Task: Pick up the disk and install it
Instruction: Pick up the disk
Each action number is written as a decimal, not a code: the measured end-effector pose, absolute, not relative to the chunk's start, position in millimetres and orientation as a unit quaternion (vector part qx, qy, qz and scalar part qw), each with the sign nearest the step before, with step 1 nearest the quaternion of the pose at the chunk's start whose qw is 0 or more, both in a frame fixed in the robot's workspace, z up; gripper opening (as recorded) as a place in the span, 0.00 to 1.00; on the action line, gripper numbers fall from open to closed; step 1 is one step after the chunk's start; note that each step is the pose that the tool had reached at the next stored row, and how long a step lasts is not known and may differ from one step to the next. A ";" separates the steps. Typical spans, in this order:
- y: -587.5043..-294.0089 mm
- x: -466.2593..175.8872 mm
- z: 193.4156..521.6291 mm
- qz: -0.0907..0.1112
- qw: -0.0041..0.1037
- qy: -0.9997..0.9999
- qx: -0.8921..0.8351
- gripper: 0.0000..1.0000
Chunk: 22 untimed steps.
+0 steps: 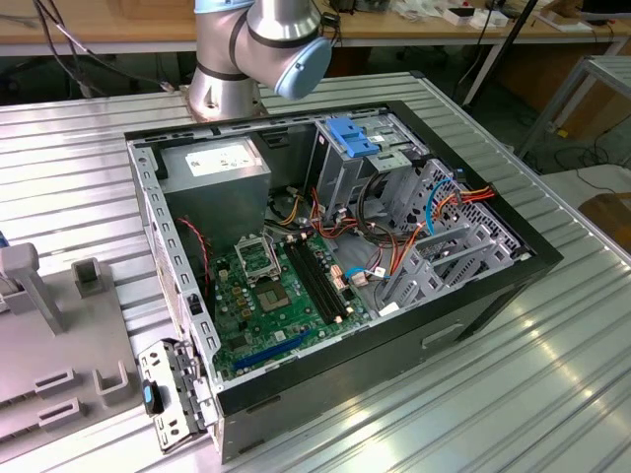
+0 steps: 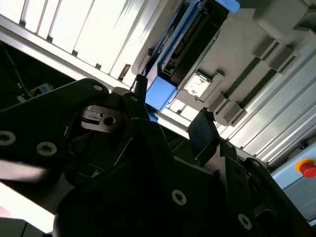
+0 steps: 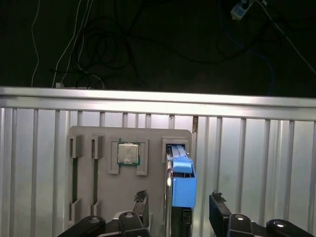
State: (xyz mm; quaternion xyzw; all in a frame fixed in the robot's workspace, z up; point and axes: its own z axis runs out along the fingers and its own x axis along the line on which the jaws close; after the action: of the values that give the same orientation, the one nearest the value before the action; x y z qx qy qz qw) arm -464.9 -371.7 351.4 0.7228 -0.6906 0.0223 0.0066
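The disk (image 3: 181, 185) stands on edge in a slot of a grey fixture plate (image 3: 153, 148), its bright blue carrier facing me. In the second wrist view the disk (image 2: 193, 30) shows as a dark slab with the blue carrier end (image 2: 160, 94) nearest the fingers. My gripper (image 3: 179, 202) is open in both wrist views, with one dark fingertip (image 3: 141, 199) on each side of the disk and a clear gap to it. In the second wrist view the gripper (image 2: 170, 106) hangs short of the disk and nothing is between its fingers.
The fixture plate also holds a CPU (image 3: 128, 153) and two memory sticks (image 3: 74, 173). In the exterior view an open computer case (image 1: 394, 345) lies on the ribbed metal table, with motherboard (image 1: 276, 286), power supply (image 1: 217, 163) and drive cage (image 1: 350, 158). The arm's base (image 1: 246, 49) stands behind it.
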 end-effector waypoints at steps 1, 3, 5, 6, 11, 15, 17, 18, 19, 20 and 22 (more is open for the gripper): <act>-371.7 -467.4 350.1 0.022 0.006 -0.691 0.723 0.60; -371.7 -467.6 345.8 0.021 0.004 -0.684 0.729 0.60; -371.7 -467.6 343.9 0.021 0.004 -0.669 0.743 0.60; -371.7 -467.6 342.8 0.021 0.004 -0.664 0.747 0.60; -371.7 -467.6 333.1 0.019 0.002 -0.668 0.744 0.60; -371.7 -467.6 329.2 0.019 0.002 -0.673 0.740 0.60; -371.7 -467.6 329.1 0.019 0.002 -0.673 0.740 0.60; -371.7 -467.6 329.0 0.019 0.002 -0.673 0.740 0.60; -371.7 -467.6 329.0 0.019 0.002 -0.673 0.740 0.60; -371.7 -467.6 328.9 0.019 0.002 -0.673 0.740 0.60; -371.7 -467.6 328.7 0.019 0.002 -0.673 0.740 0.60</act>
State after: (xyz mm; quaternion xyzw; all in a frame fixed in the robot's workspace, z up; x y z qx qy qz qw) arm -467.6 -371.7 328.7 0.7397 -0.6727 0.0190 0.0019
